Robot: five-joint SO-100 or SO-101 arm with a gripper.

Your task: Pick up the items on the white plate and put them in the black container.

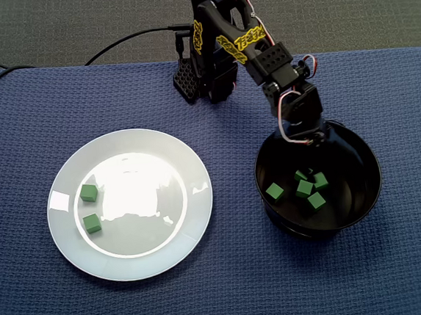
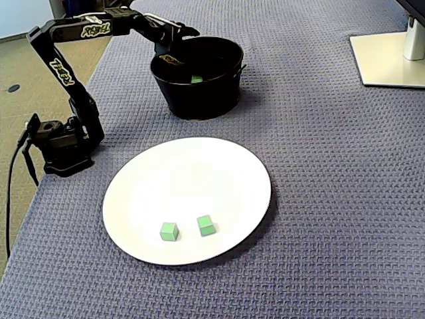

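A blue waffle-weave cloth (image 1: 230, 296) covers the counter under the gripper (image 1: 311, 140). A black cable (image 1: 141, 34) trails off behind it. A white stand base (image 2: 388, 61) sits well apart.

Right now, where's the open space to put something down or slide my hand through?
The plate is bare on its right side in a fixed view; the two green cubes sit at its left. The cloth strip between plate and black container is free. Crowded: the container, holding more cubes, with the gripper over it.
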